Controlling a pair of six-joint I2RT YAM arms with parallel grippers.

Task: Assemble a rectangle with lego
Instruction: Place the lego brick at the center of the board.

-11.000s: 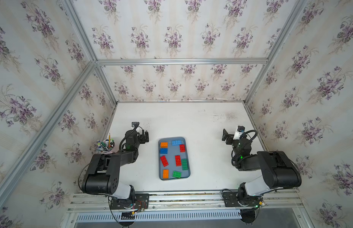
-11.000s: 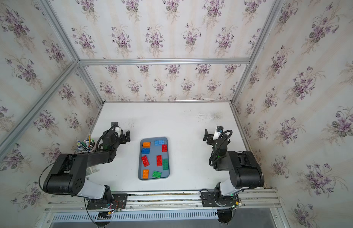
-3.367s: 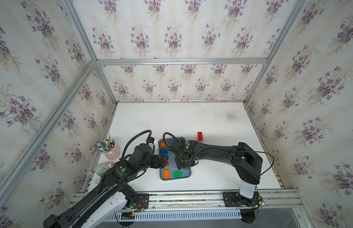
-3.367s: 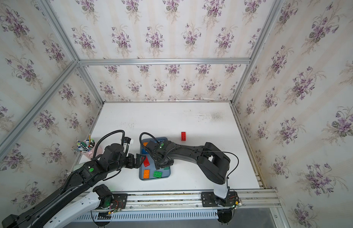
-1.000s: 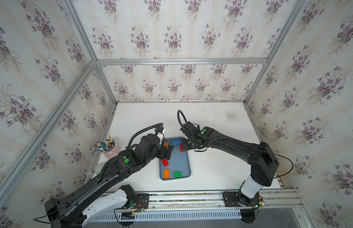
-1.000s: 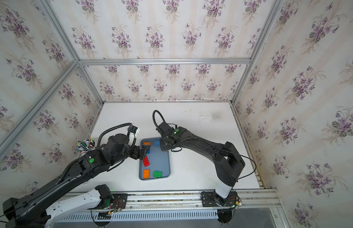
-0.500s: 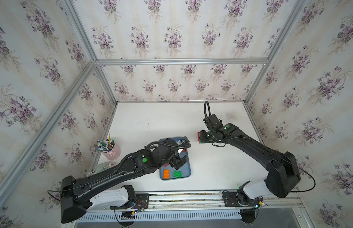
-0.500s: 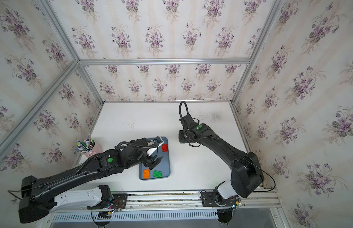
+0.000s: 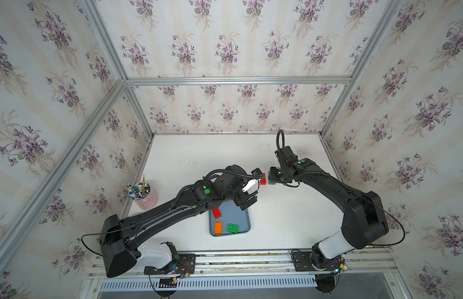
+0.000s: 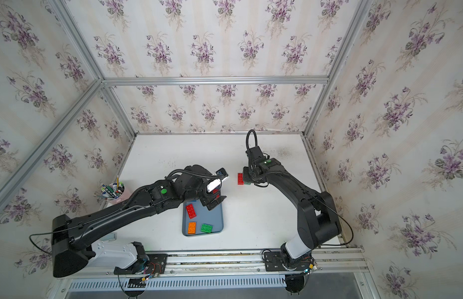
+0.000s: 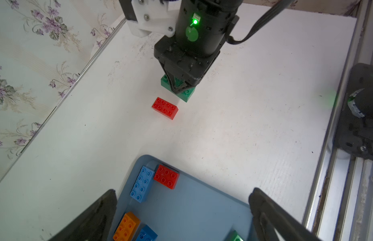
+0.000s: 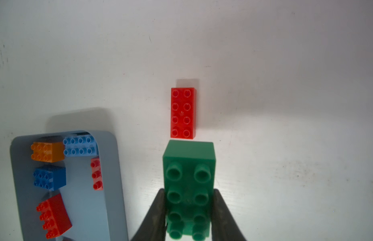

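Right gripper (image 12: 188, 195) first: its dark, tapered fingers (image 12: 158, 208) are pinched on the smooth long sides of a green brick (image 12: 188, 164), an oblong of glossy plastic with two rows of round studs facing up. Just past its end, a red oblong brick (image 12: 183, 112) lies flat on the scuffed white table (image 12: 285, 104). It has the same two rows of four studs and runs the same way, with a sliver of white between the two. Over to the left gripper (image 11: 182, 189): jaws spread wide, nothing in them, hanging over the blue-grey tray (image 11: 202, 208), a smooth shallow dish with rounded corners. Inside it, a light blue brick (image 11: 141, 184), long and slim, sits just beside a red six-stud brick (image 11: 166, 177). At the tray's near end in a top view are a tilted red brick (image 9: 216, 213), an orange brick (image 9: 218, 227) and a small green brick (image 9: 233, 227), all matte-bright and studded.
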